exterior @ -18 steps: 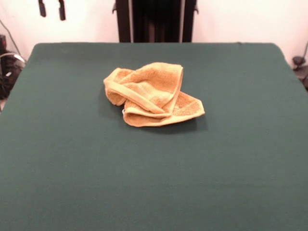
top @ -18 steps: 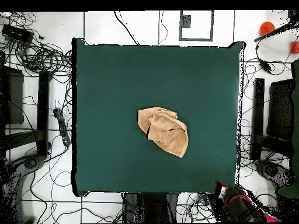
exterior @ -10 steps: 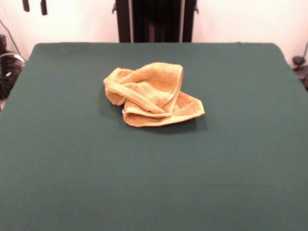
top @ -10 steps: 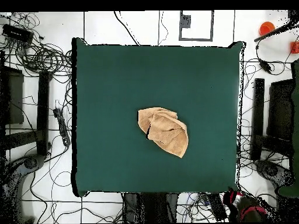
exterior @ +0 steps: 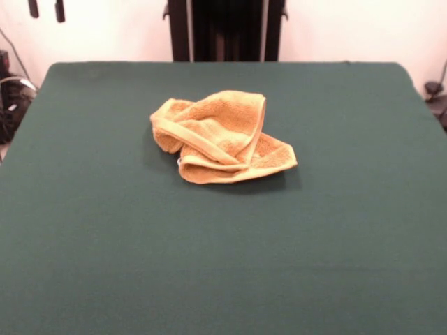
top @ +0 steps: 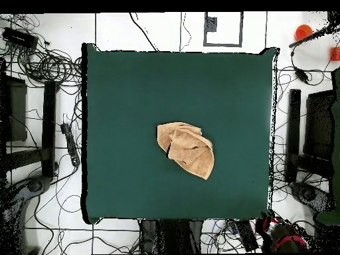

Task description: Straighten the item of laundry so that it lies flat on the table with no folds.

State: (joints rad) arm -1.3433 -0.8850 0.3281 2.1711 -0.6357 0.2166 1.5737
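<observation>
The small golden-orange terry-cloth towel (exterior: pixel 220 138) lies crumpled just above mid-frame on the dark green felt-covered counter (exterior: pixel 223 265), its corners folded over one another, so nothing is flattened yet. At upper left the gripper (exterior: pixel 46 9) hangs released, parked clear of the cloth.

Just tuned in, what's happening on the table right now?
Nothing is handling the towel at the moment. It lies crumpled near the middle of the green table, folded over itself in several layers. The gripper hangs at the top left of the front view, well clear of it. Straightening is not yet done.
</observation>
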